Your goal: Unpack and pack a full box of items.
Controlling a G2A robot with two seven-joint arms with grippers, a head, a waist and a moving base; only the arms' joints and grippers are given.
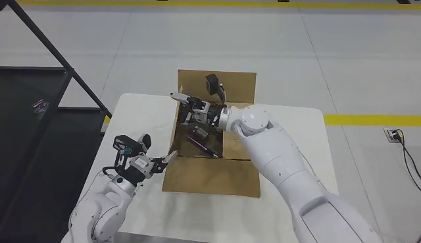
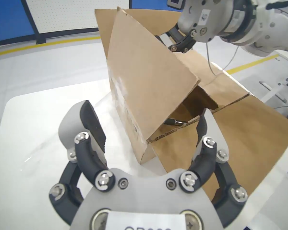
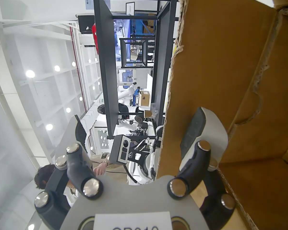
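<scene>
Cardboard box [image 1: 210,177] on bench [image 1: 141,114], flaps open. My right end effector [image 3: 139,118] apart, one finger each side of side flap [image 3: 206,60]. Left end effector [image 2: 145,111] apart, beside box corner. I guess cardboard light, stiff, tears easy; pinch flap mid-edge.

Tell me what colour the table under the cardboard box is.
White. The table shows best in the left wrist view, under the brown cardboard box.

Hovering over the white tabletop [image 2: 38,120] with the left pincer [image 2: 146,111] spread wide, facing the near corner of the cardboard box [image 2: 144,72]. Under the raised flap [image 2: 148,56], a glimpse of a dark pen-like item [image 2: 174,121]. Beyond, above the far side, the right pincer [image 2: 180,45], tips hidden behind the flap.
</scene>
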